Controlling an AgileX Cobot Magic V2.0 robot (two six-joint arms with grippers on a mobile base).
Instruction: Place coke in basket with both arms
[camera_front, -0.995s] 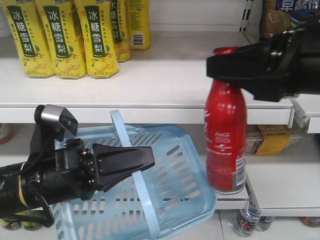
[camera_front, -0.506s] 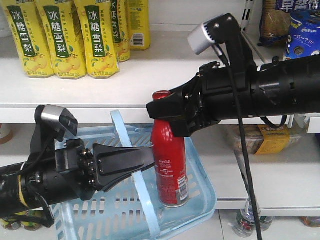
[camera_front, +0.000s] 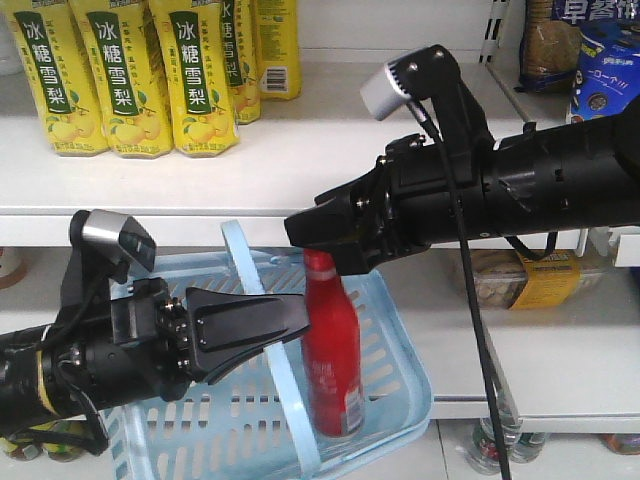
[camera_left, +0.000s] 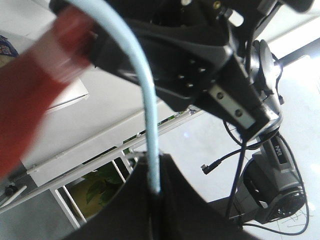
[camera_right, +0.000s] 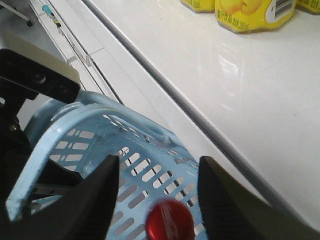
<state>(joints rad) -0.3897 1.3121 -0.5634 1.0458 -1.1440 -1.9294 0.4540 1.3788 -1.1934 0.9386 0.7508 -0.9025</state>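
One slim all-red coke (camera_front: 332, 350), red-capped, in basket (camera_front: 396, 332)

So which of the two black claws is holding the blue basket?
The left gripper, the lower one in the front view, gripping the basket by its handle. The right gripper hangs open above the coke.

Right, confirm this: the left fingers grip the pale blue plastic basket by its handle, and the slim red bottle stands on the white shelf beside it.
One error: the front-facing view shows the slim red bottle inside the pale blue plastic basket, not on the white shelf. The left fingers do grip its handle.
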